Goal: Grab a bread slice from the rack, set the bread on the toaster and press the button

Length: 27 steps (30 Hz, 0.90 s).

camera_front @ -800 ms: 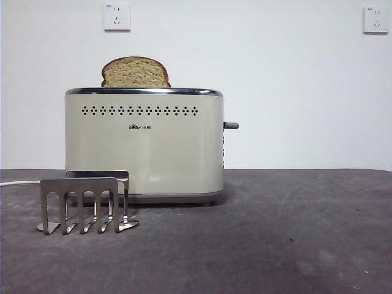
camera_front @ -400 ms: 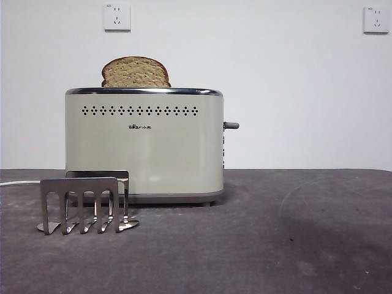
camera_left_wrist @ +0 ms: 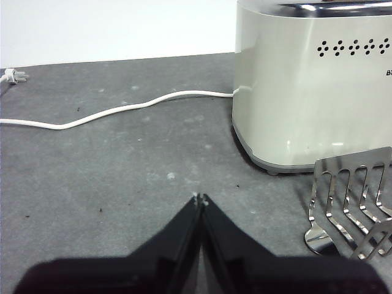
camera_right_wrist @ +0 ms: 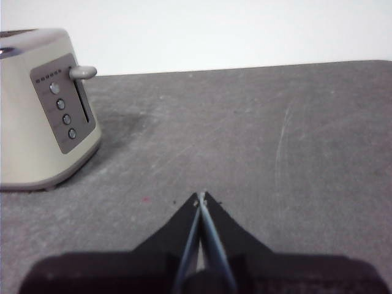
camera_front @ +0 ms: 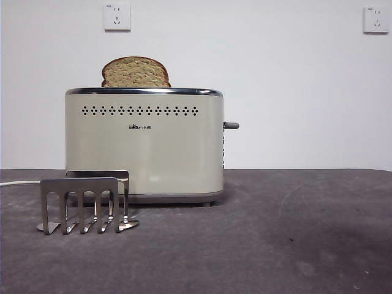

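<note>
The slice of bread [camera_front: 135, 72] stands in the toaster's slot, its domed top showing above the chrome rim. The cream toaster [camera_front: 144, 147] stands on the dark table, its grey lever [camera_front: 231, 125] up at the right side. The empty steel rack [camera_front: 84, 205] stands in front of the toaster's left part. My left gripper [camera_left_wrist: 199, 199] is shut and empty, low over the table, apart from the toaster [camera_left_wrist: 312, 86] and the rack [camera_left_wrist: 352, 205]. My right gripper [camera_right_wrist: 200, 198] is shut and empty, apart from the toaster's lever side [camera_right_wrist: 82, 72]. Neither gripper shows in the front view.
A white power cord [camera_left_wrist: 116, 110] runs from the toaster across the table; a stretch of it also shows in the front view [camera_front: 18, 182]. Round buttons [camera_right_wrist: 61, 104] sit on the toaster's side panel. Two wall sockets [camera_front: 117, 17] are on the white wall behind.
</note>
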Available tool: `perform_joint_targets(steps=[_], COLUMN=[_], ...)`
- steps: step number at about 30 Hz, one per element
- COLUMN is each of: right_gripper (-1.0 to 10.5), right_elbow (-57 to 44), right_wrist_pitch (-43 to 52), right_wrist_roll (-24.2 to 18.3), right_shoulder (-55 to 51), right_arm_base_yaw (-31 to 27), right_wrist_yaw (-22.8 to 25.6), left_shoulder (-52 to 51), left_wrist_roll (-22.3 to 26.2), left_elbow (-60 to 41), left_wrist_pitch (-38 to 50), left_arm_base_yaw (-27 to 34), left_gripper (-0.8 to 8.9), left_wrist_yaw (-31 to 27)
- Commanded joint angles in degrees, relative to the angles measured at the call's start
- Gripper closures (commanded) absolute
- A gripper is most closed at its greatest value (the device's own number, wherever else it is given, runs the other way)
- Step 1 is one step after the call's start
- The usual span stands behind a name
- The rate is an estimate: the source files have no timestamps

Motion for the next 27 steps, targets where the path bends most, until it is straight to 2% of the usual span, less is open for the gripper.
perform_joint_targets(steps=[1,9,27], right_gripper=[9.5,9.5,9.5], right_elbow=[-0.57,-0.57,-0.57], right_wrist_pitch=[-1.33,-2.38,-2.36], right_wrist_roll=[0.81,2.12,2.08], right_shoulder=[-0.76,-1.16,-1.11], right_arm_base_yaw=[-0.02,0.04,0.02], right_wrist_yaw=[0.22,0.17,0.17], left_shoulder=[-0.17,-0.17,-0.17], left_wrist_roll=[-0.31,-0.31,-0.31], left_elbow=[-0.66,-0.66,-0.66], left_wrist_pitch=[-0.20,-0.20,-0.20], left_arm_base_yaw=[0.13,0.13,0.13], left_gripper=[8.17,8.17,8.17], left_wrist_yaw=[-0.09,-0.09,-0.09])
